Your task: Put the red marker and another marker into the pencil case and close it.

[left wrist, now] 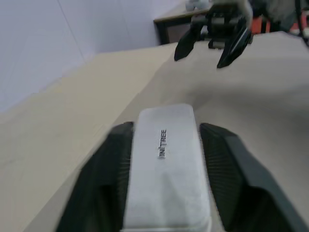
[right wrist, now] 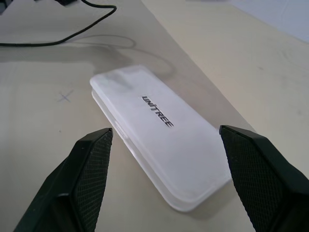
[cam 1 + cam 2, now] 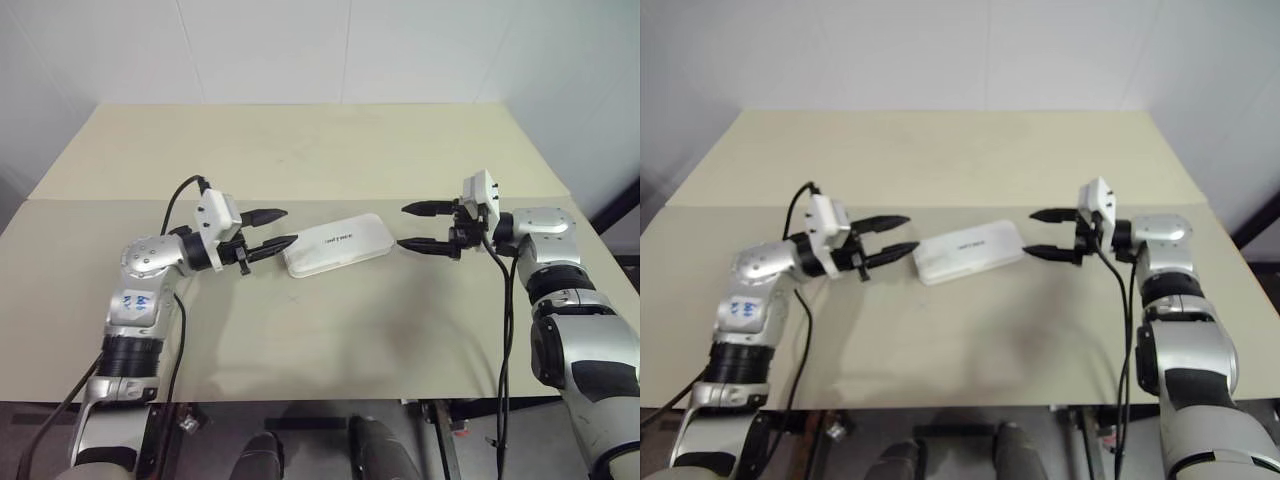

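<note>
With the case [image 3: 337, 244] lying shut on the table [image 3: 300, 330], we should draw both spread, empty grippers, left [image 3: 276, 228] and right [image 3: 415, 226], straight back without nudging it.

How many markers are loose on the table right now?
0. The table carries just the pencil case, lid shut, lying between the left pincer and right pincer, both open. Any markers may be hidden inside the case.

- Head stereo pair looks forward and down over the tabletop [image 3: 330, 340].
- Both wrist views, low and close, share the closed pencil case [image 2: 159, 130].
</note>
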Robot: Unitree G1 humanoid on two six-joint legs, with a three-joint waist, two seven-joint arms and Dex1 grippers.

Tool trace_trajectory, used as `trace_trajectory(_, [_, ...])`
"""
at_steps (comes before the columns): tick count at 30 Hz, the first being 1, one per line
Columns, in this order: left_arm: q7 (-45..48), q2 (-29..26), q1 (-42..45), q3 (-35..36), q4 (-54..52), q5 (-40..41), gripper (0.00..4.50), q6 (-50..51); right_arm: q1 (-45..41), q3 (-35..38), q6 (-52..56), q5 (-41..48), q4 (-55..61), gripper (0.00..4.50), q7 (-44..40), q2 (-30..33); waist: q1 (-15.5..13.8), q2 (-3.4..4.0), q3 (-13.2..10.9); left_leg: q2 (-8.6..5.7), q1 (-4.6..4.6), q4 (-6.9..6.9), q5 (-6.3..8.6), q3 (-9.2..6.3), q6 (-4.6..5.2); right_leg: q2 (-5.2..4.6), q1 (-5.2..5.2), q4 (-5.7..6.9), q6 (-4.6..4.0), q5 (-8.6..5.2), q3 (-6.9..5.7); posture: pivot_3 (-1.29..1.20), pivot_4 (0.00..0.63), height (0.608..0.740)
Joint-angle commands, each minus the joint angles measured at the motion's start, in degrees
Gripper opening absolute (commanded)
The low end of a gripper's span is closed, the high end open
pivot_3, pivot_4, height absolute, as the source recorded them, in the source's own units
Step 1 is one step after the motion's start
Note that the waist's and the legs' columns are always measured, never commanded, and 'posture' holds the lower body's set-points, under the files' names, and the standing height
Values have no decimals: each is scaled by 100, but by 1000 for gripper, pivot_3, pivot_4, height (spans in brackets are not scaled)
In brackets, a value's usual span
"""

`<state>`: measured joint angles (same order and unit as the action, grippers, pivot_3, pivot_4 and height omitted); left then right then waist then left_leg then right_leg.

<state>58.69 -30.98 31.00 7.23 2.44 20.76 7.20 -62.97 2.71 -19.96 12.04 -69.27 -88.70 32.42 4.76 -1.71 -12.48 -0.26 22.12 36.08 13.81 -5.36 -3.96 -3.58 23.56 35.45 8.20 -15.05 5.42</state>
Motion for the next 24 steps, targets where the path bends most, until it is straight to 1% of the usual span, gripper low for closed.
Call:
trace_trajectory(1, [187, -323, -133, 356, -388, 543, 3654, 330, -111, 88, -19, 58, 106, 4500, -380, 53, 8, 0, 0, 0, -2, -1, -2, 0, -1, 2, 0, 2, -1, 0, 0, 0, 150, 740])
trace_trajectory(3, [220, -478, -170, 468, -327, 596, 4286, 314, -144, 105, -26, 27, 66, 4500, -380, 21, 10, 0, 0, 1, -3, -1, -4, 0, -1, 2, 0, 2, -3, 1, 0, 0, 150, 740])
trace_trajectory(4, [230, -540, -188, 510, -300, 583, 4471, 259, -153, 109, -29, 21, 60, 4500, -380, 4, 10, 0, 0, 1, -3, 0, -5, 0, -1, 2, 0, 2, -3, 2, 0, 0, 150, 740])
trace_trajectory(13, [266, -855, -248, 741, -397, 809, 4471, 356, -163, 232, -83, 62, 71, 4500, -279, -52, 13, 0, 0, 3, -1, -14, -5, 0, -1, 2, 3, -9, -5, 1, 0, 0, 150, 740])
trace_trajectory(15, [147, -895, -258, 823, -368, 748, 4471, 284, -76, 263, -83, 121, 194, 4500, -353, -82, 11, 0, 0, 3, -1, -16, -5, 0, -1, 2, 3, -11, -6, 0, -1, 0, 150, 740])
trace_trajectory(17, [-200, -878, -185, 970, -185, 618, 4471, 228, 31, 315, -107, 180, 315, 4500, -374, -123, 10, 0, 0, 3, -1, -16, -5, 0, -1, 2, 2, -12, -6, 0, -1, 0, 150, 740])
trace_trajectory(24, [-531, -1010, -634, 1186, -821, 802, 4471, 555, 341, 492, -36, 405, 722, 4500, -274, -217, 14, 0, 0, 4, 2, -15, -4, 1, -1, 1, 3, -12, -6, 0, -1, 0, 150, 740])
